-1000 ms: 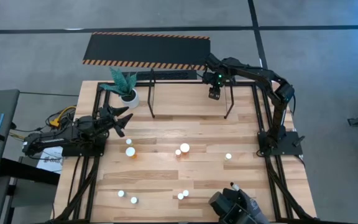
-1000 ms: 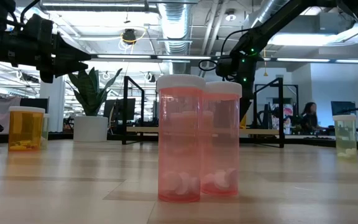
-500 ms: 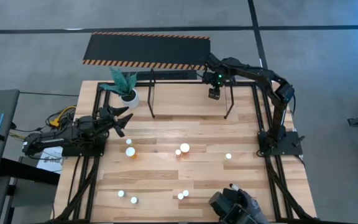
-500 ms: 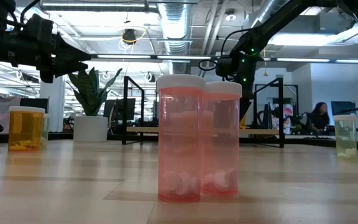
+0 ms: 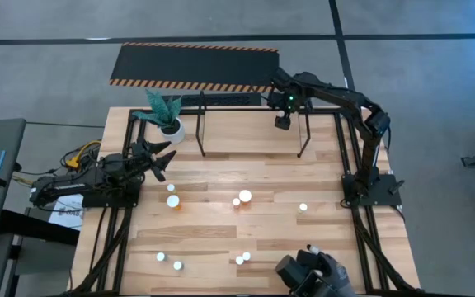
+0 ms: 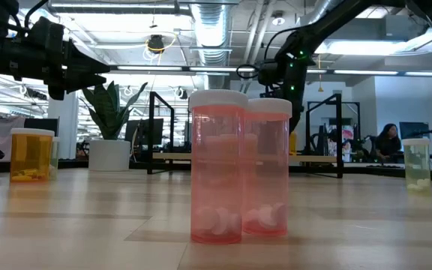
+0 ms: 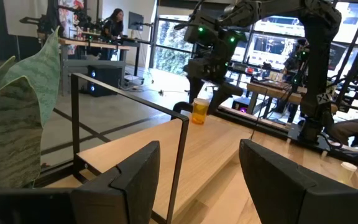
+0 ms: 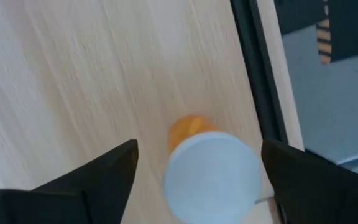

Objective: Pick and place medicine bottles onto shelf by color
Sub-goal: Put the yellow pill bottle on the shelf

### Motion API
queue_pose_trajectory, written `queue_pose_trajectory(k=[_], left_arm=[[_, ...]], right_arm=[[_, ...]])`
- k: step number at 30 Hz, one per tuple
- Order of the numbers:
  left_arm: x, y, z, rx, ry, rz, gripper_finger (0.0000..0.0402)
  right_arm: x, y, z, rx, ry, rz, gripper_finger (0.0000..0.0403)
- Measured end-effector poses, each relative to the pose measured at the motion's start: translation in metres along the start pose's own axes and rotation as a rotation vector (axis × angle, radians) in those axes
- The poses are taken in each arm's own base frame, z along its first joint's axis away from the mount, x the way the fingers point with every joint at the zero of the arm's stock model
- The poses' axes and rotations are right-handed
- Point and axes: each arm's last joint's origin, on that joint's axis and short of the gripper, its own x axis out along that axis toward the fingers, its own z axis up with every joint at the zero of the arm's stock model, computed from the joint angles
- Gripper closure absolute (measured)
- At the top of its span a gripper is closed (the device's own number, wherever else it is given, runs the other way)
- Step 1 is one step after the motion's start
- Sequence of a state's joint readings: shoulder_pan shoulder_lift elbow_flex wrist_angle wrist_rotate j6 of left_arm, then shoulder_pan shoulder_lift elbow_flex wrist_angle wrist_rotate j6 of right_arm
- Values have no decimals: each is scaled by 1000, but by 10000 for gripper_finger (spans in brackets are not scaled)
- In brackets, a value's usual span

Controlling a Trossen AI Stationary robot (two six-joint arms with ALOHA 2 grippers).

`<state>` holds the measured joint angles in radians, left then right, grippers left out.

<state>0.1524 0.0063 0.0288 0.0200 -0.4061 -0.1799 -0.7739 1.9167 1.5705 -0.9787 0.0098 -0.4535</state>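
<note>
My right pincer hangs over the shelf near the worktop's far right corner, fingers spread clear of an upright orange bottle on the wood by the shelf's black tube. My left pincer waits half spread near the left edge, beside the plant. Other bottles stand mid-worktop.

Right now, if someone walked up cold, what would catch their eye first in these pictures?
Probably the two pink bottles standing side by side, filling the middle of the low view. Next, the right hand at the far end of the table, over the shelf, its fingers spread apart above an orange bottle standing beside the shelf's black rail. The left hand waits near the potted plant, holding nothing.
</note>
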Motion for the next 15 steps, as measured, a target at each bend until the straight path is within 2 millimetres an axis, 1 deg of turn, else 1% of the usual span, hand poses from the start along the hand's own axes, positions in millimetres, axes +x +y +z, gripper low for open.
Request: queue_pose_trajectory(k=[6,15], left_arm=[[0,0,0,0,0,0,193],[0,0,0,0,0,0,193]], right_arm=[[-8,0,0,62,36,-11,6],[-22,4,5,103,55,-20,8]])
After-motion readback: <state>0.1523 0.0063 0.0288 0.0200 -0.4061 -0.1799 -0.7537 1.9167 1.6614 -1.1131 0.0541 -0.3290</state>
